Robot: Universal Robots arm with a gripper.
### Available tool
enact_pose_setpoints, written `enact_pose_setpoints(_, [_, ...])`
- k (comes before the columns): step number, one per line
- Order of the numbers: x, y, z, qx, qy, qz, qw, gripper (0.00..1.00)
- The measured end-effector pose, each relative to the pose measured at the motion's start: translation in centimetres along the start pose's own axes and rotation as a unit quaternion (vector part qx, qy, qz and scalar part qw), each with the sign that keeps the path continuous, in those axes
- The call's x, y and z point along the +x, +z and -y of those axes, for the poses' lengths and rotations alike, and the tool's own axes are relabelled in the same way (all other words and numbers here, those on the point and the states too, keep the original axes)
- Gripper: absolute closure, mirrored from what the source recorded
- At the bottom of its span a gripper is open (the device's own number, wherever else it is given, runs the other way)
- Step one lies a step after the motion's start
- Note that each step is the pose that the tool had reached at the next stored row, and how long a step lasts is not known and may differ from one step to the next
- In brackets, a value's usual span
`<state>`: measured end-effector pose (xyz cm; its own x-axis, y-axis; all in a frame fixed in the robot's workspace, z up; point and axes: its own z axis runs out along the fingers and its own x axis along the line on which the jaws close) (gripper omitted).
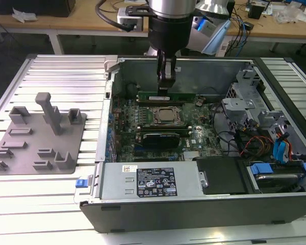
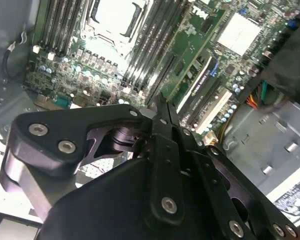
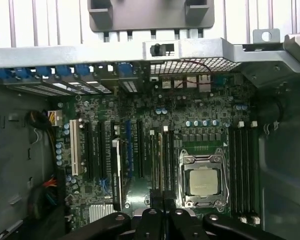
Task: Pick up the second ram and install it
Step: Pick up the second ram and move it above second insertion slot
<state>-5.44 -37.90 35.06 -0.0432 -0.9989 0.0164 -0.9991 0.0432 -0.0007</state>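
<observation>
Jaws are seen pinched nearly shut on the top edge of the second ram, held upright in the air above the board; it is judged light, stiff, fragile, best gripped mid-length

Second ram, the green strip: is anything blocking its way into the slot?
Nothing visible does. The second ram already hangs upright above the slots beside the processor socket, with the gripper closed on its top edge.
</observation>
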Motion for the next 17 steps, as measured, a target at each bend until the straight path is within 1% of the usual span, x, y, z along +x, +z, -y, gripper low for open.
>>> enact_pose_setpoints(3, [-1.16,0.87,-0.05,0.0,0.0,-0.0001,1.0,0.91])
enact_pose_setpoints(7, [-2.04,1.68,-0.09,0.0,0.0,-0.0001,1.0,0.91])
enact_pose_setpoints(8, [-2.31,1.97,-0.1,0.0,0.0,0.0,1.0,0.91])
enact_pose_setpoints(9, [-2.65,2.43,-0.12,0.0,-0.001,-0.0001,1.0,0.91])
enact_pose_setpoints(11, [-2.72,2.95,-0.12,0.0,-0.001,-0.0006,1.0,0.91])
enact_pose_setpoints(13, [-2.72,3.22,-0.12,0.0,-0.001,-0.0007,1.0,0.91])
enact_pose_setpoints(15, [-2.73,3.72,-0.12,0.0,-0.001,-0.0008,1.0,0.91])
enact_pose_setpoints(17, [-2.44,3.97,-0.09,0.0001,-0.001,-0.0008,1.0,0.91])
